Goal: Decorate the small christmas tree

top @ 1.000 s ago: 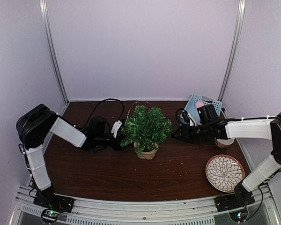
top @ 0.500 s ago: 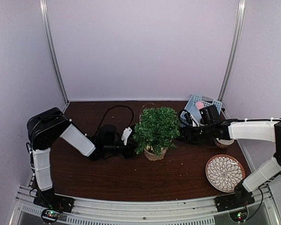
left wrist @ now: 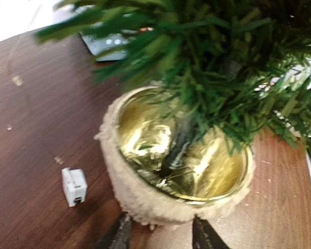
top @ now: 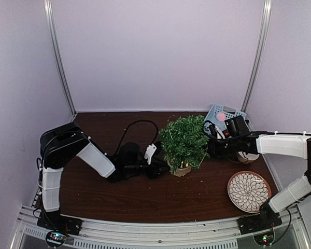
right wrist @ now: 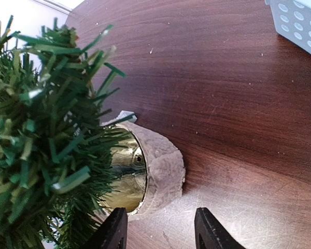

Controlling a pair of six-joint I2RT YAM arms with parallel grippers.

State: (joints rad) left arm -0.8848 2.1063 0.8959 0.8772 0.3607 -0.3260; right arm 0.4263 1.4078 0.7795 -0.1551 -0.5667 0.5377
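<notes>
Tree (top: pixel 184 141) stands on the table (top: pixel 145 199), right of centre, between both arms. Left gripper (left wrist: pixel 160 218) spread wide, tips at the pot (left wrist: pixel 140 199), clasping nothing; right gripper (right wrist: pixel 160 211) wide too, empty, just beside it.

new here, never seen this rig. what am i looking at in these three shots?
The left arm and right arm are robot arms with two-finger grippers, bolted at the near edge of a brown table. The wide shot is from a fixed camera above and behind them. The other two come from a camera on each wrist. Mid-table sits the small christmas tree in a tan pot lined with gold foil. The left gripper and right gripper are both open, near the pot on either side, holding nothing. Also there: a blue basket, a patterned plate, a small white block.
</notes>
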